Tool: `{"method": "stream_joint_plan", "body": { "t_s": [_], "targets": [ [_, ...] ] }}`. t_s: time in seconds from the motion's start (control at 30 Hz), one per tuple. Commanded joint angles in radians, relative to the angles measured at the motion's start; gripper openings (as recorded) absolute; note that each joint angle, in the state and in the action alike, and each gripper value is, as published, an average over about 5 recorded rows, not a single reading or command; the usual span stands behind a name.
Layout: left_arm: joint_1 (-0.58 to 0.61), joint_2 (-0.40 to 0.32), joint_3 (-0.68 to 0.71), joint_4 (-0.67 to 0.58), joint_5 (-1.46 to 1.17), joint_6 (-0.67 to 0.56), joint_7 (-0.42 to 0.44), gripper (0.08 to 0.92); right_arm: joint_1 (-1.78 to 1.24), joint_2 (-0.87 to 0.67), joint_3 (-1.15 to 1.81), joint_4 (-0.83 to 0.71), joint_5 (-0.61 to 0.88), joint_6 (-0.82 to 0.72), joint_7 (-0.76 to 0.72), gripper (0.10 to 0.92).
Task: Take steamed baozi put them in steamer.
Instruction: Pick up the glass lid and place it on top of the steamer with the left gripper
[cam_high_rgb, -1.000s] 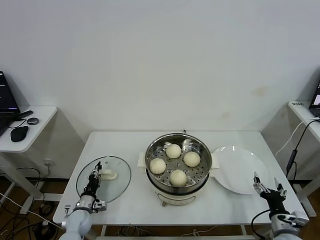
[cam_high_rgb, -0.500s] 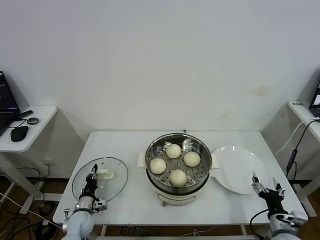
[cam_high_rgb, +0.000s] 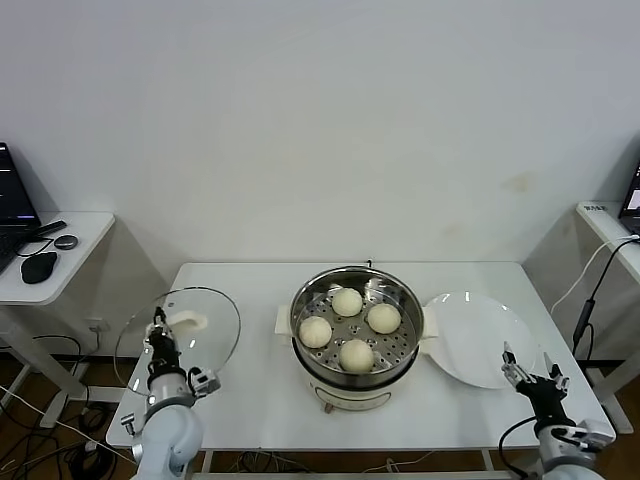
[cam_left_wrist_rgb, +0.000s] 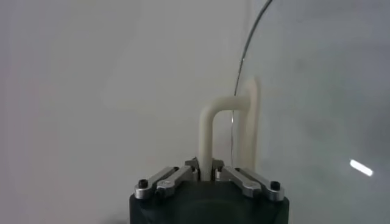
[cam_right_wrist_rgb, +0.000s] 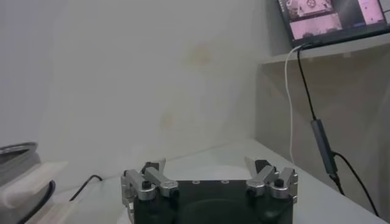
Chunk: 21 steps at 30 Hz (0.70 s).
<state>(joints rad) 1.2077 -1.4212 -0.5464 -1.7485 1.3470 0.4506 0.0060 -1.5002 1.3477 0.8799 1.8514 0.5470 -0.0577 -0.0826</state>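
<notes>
Our worry is the glass lid (cam_high_rgb: 180, 340): we hold it only by its cream handle (cam_left_wrist_rgb: 228, 131), so it could swing or slip and hit the steamer (cam_high_rgb: 357, 335). Our left gripper (cam_high_rgb: 160, 335) is clamped on that handle, lid tilted up off the table (cam_high_rgb: 250, 400), seemingly clear of it. Our right gripper (cam_high_rgb: 530, 368) waits wide by the plate (cam_high_rgb: 475, 335). Four baozi (cam_high_rgb: 347, 301) sit in the steamer.

White table (cam_high_rgb: 250, 395), steamer (cam_high_rgb: 357, 335) at its centre, white plate (cam_high_rgb: 480, 340) just beside it on the right
</notes>
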Motion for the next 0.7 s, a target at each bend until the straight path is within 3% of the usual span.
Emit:
{"method": "stream_joint_plan", "body": {
  "t_s": [0.03,0.3,0.47,0.7],
  "targets": [
    [-0.011,-0.052,0.024,-0.238,0.129,0.24,0.234,0.17,-0.001,-0.024,-0.001,0.011,-0.002,-0.022,0.002,0.823],
    [-0.013,-0.076,0.187,-0.346,0.176,0.24,0.35,0.17,-0.006,-0.025,0.009,-0.002,-0.005,-0.024,0.001,0.823],
    [-0.063,-0.065,0.321,-0.309,0.177,0.24,0.375,0.17,-0.012,0.001,0.026,-0.011,-0.023,-0.013,0.0,0.823],
    [-0.149,-0.114,0.484,-0.258,0.182,0.239,0.387,0.17,-0.019,0.03,0.026,-0.013,-0.049,-0.006,0.0,0.823]
  ]
}}
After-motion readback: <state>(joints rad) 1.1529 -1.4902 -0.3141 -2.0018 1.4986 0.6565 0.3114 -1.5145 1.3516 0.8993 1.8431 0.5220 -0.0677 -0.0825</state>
